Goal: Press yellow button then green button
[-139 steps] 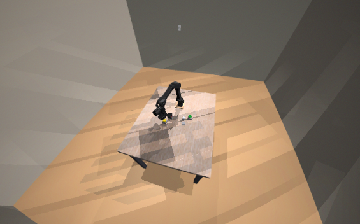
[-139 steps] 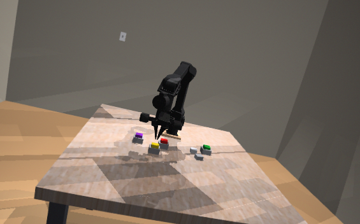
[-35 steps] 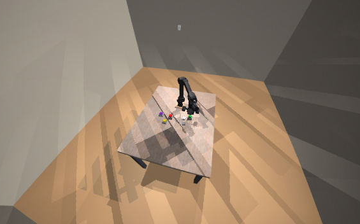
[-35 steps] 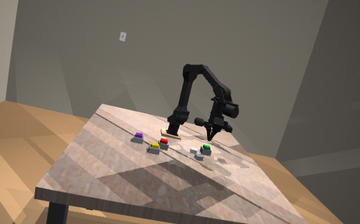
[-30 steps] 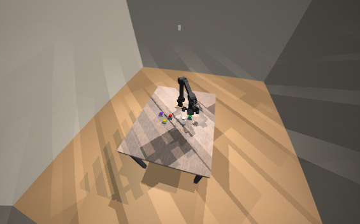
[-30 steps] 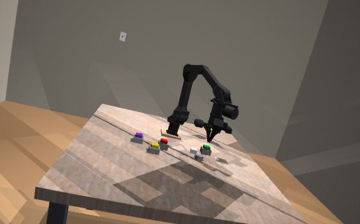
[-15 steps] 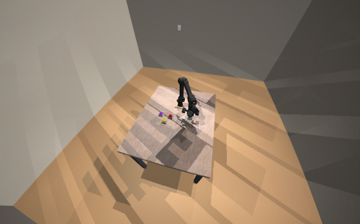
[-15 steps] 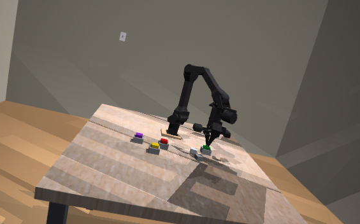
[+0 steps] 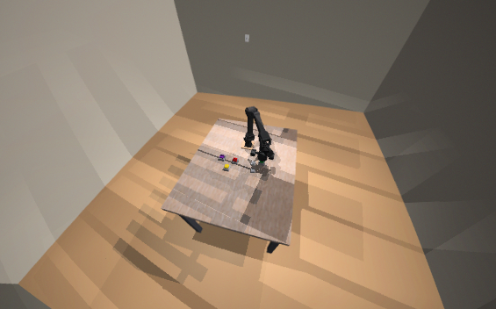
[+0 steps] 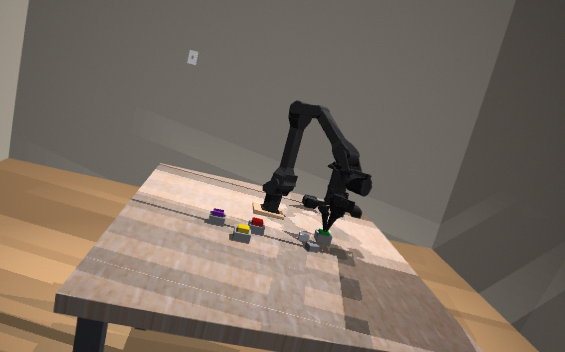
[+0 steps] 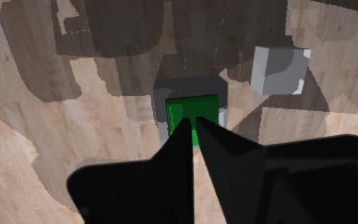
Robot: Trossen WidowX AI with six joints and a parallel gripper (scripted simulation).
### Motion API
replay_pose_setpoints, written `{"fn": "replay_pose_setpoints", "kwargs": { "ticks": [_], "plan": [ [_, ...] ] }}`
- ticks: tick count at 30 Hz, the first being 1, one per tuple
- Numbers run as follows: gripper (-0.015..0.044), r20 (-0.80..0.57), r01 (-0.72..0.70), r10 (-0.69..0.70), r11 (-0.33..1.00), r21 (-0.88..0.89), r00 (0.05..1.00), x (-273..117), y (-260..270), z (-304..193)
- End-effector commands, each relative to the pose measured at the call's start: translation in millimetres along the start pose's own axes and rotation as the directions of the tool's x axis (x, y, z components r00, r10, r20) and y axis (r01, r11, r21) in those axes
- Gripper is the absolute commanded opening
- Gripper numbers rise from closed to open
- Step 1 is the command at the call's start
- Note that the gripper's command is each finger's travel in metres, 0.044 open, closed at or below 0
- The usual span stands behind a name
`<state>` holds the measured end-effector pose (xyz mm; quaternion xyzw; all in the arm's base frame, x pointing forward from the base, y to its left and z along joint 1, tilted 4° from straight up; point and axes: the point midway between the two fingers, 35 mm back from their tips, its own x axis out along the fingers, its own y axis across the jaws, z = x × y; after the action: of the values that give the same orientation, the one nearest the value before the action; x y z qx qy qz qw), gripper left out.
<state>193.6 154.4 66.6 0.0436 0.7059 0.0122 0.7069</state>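
My gripper (image 10: 326, 229) (image 11: 192, 123) is shut and empty, pointing down. Its fingertips are at the top of the green button (image 10: 324, 233) (image 11: 191, 107) and seem to touch its cap. The cap shows only as a low strip above its grey base in the exterior view; how far down it is pressed is hard to tell. In the top view the arm mostly hides this button. The yellow button (image 9: 226, 166) (image 10: 243, 228) stands well to the left, its cap raised above its grey base, with nothing touching it.
A red button (image 9: 235, 160) (image 10: 257, 221) stands beside the yellow one, and a purple button (image 9: 222, 156) (image 10: 218, 212) farther left. A light block (image 10: 304, 236) (image 11: 281, 70) lies close to the green button. A grey block (image 9: 253, 170) (image 10: 312, 247) lies just in front.
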Motion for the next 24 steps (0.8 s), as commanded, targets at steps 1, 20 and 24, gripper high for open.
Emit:
{"fn": "replay_pose_setpoints", "kwargs": {
  "ticks": [1,20,24],
  "plan": [
    [0.0020,-0.008,0.006,-0.006,1.000,0.004,1.000,2.3,-0.7,-0.8],
    [0.0125,-0.007,0.005,-0.005,1.000,0.004,1.000,-47.7,10.0,15.4],
    [0.0230,-0.004,0.004,-0.004,1.000,0.004,1.000,-73.0,24.7,39.8]
  ]
}}
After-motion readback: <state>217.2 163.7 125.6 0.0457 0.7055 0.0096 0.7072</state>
